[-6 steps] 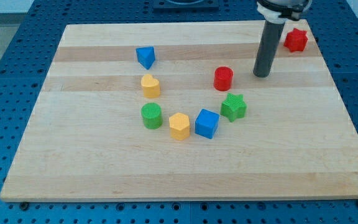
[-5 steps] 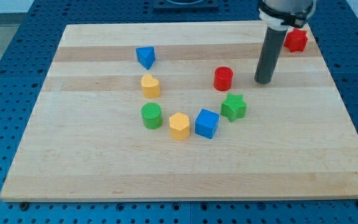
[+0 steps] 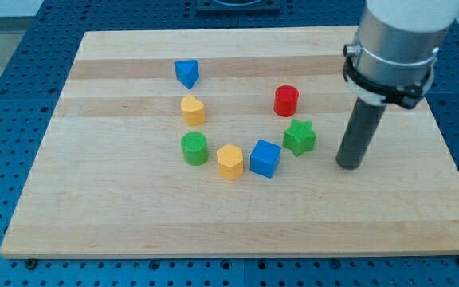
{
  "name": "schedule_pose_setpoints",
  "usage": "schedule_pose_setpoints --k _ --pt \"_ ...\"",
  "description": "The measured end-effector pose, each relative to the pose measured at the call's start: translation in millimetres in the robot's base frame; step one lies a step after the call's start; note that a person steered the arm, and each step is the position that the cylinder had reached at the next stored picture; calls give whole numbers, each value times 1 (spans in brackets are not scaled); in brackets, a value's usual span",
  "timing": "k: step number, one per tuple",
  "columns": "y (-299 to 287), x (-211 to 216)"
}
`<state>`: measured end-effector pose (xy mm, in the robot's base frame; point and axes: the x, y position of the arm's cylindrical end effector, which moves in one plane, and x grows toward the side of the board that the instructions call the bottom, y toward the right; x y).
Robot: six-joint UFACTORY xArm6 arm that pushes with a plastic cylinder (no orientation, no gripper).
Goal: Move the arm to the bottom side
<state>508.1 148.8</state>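
Note:
My tip [image 3: 349,165] rests on the wooden board [image 3: 134,215] at the view's right, a little right of and below the green star block [image 3: 300,137]. It touches no block. The blue cube [image 3: 265,158] lies further to its left. The red cylinder [image 3: 286,101] stands above the green star. The arm's body hides the board's top right corner.
A yellow hexagonal block [image 3: 229,162], a green cylinder [image 3: 194,148], a yellow block [image 3: 193,109] and a blue triangular block [image 3: 186,73] curve from the board's middle toward the upper left. Blue perforated table [image 3: 6,119] surrounds the board.
My tip has moved toward the view's bottom, from right of the red cylinder to right of and below the green star. The arm now hides the red block at the top right. No block moved.

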Motion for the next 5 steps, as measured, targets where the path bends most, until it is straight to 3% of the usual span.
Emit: schedule_pose_setpoints --k 5 --pt "0 111"
